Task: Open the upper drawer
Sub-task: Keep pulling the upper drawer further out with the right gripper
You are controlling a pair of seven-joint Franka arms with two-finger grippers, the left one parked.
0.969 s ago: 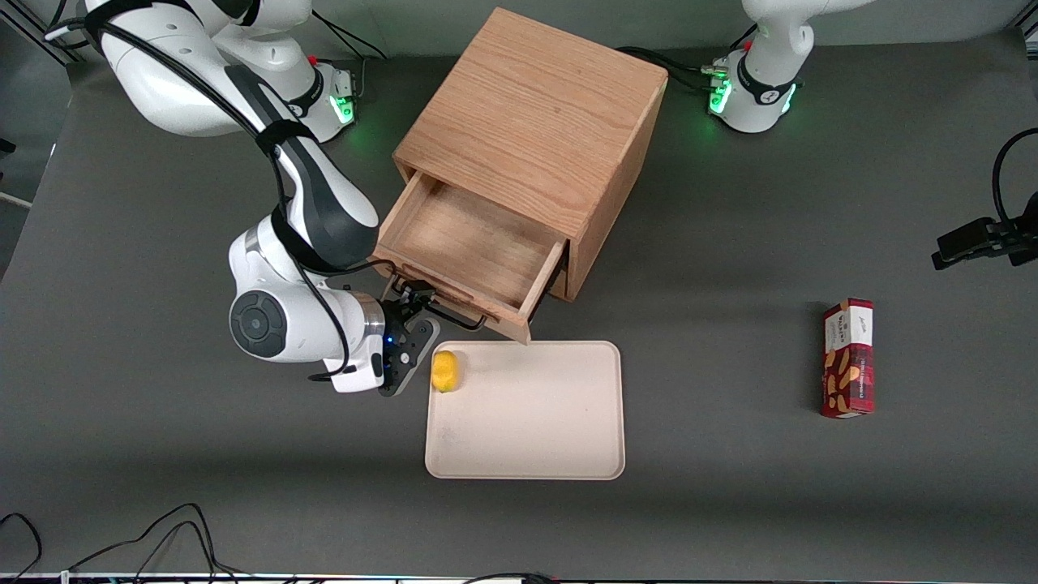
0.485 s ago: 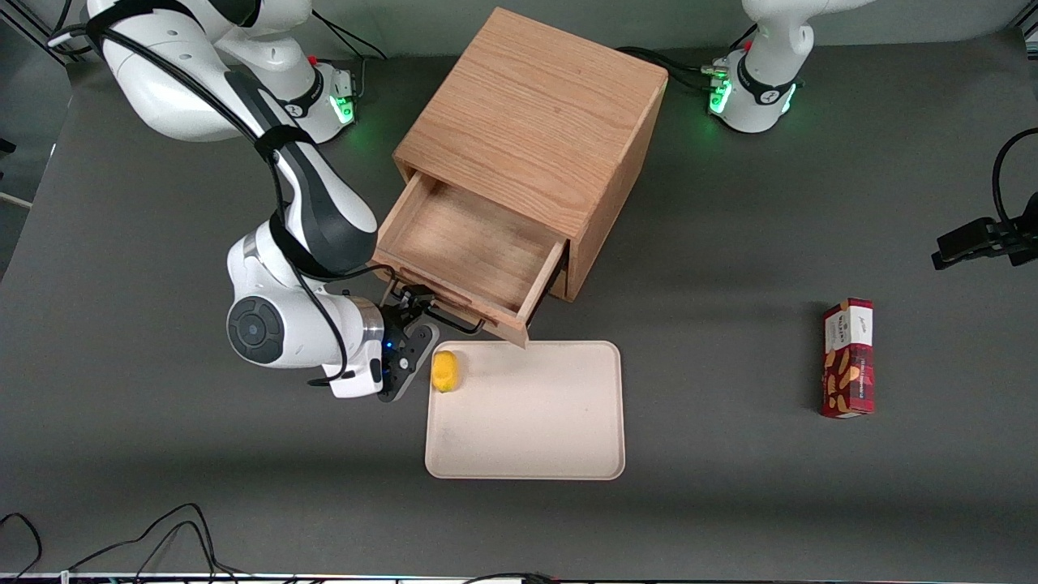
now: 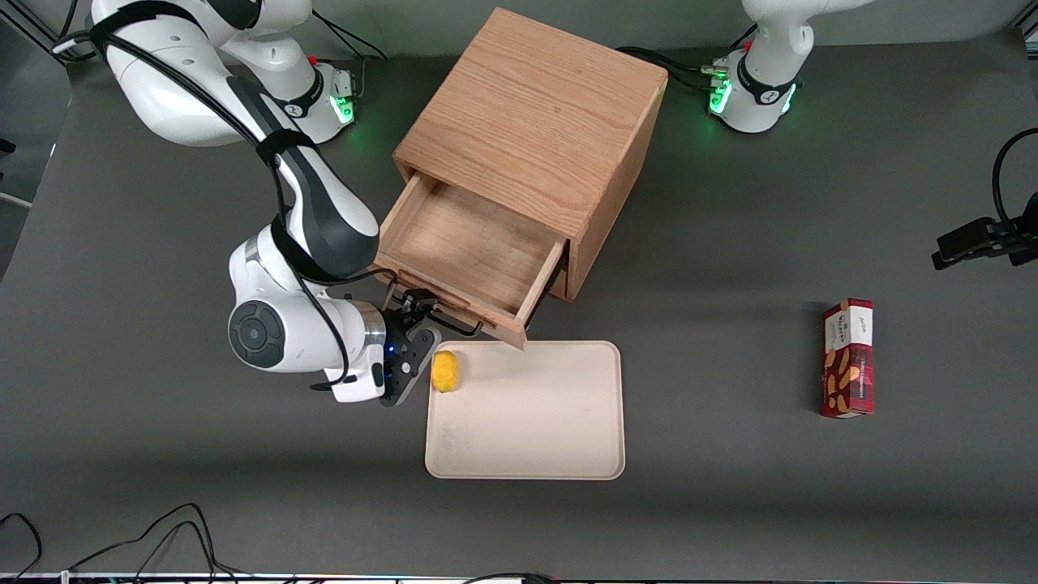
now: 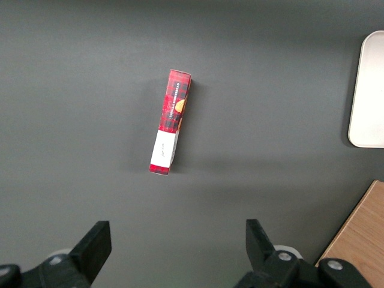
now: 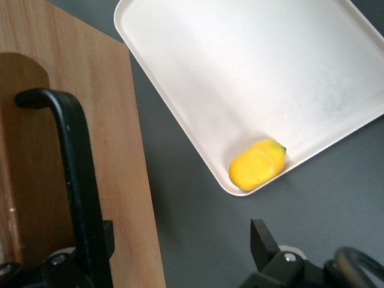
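The upper drawer [image 3: 478,243] of the oak cabinet [image 3: 535,113] stands pulled well out, and its wooden inside is bare. Its long black wire handle [image 3: 454,323] runs along the drawer front [image 5: 114,150], on the side nearest the front camera. My right gripper [image 3: 415,315] is at the end of that handle toward the working arm, and it is open. In the right wrist view the gripper [image 5: 180,252] shows the drawer front's edge and table between its fingers. The handle bar [image 5: 75,168] lies right beside one finger [image 5: 105,235], outside the gap.
A cream tray [image 3: 527,422] lies just in front of the open drawer, nearer the front camera, with a yellow lemon [image 3: 444,371] in the corner closest to my gripper. A red snack box [image 3: 848,357] lies toward the parked arm's end of the table.
My right wrist has shifted slightly toward the front camera. The drawer is pulled out slightly further than before.
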